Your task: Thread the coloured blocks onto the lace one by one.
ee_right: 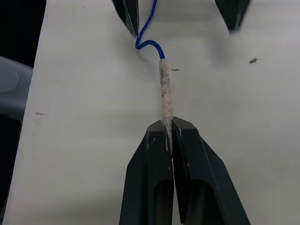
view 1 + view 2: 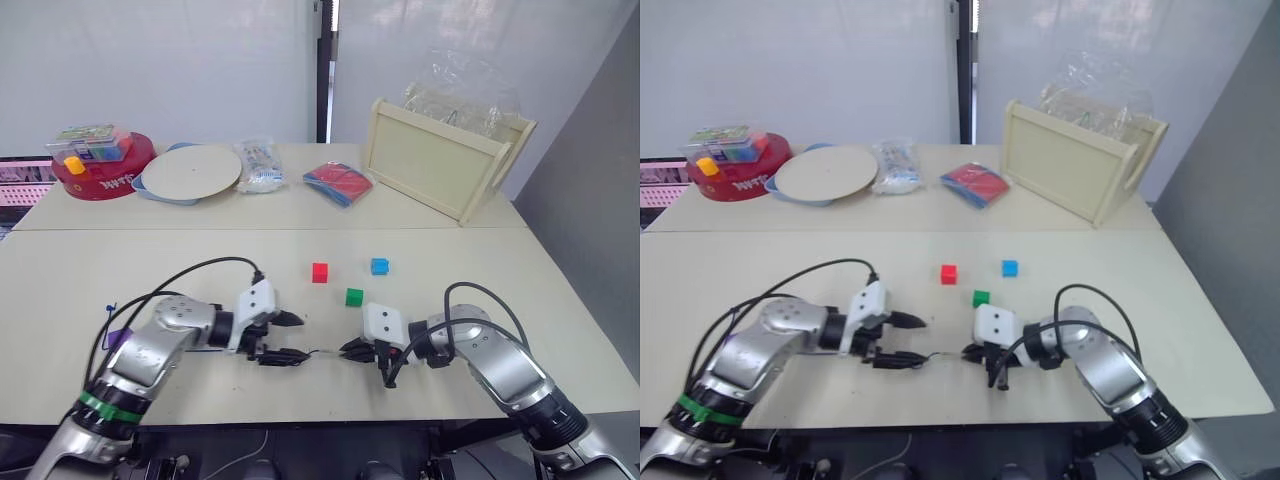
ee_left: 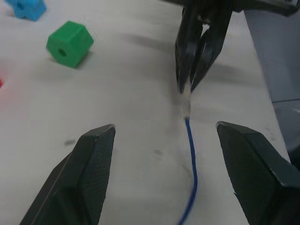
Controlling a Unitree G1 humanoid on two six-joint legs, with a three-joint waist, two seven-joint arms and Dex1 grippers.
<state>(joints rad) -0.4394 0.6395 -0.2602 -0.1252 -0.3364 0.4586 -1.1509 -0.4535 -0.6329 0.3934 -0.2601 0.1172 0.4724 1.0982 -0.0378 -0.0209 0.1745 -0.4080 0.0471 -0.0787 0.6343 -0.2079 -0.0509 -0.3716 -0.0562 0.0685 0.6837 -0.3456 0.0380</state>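
No block has been threaded: the red block, blue block and green block lie loose on the desk. The lace is pinched at its pale tip by the right tool; the left tool is spread around the cord.

White lettering is showing on the side of the red tub sitting at the far left of the desk, but the letters are too small and blurred to be read with any certainty. The printed packets lying further along the far side of the desk are carrying no wording that can be made out, and nothing else in the views is bearing a legible word, number, brand or sign.
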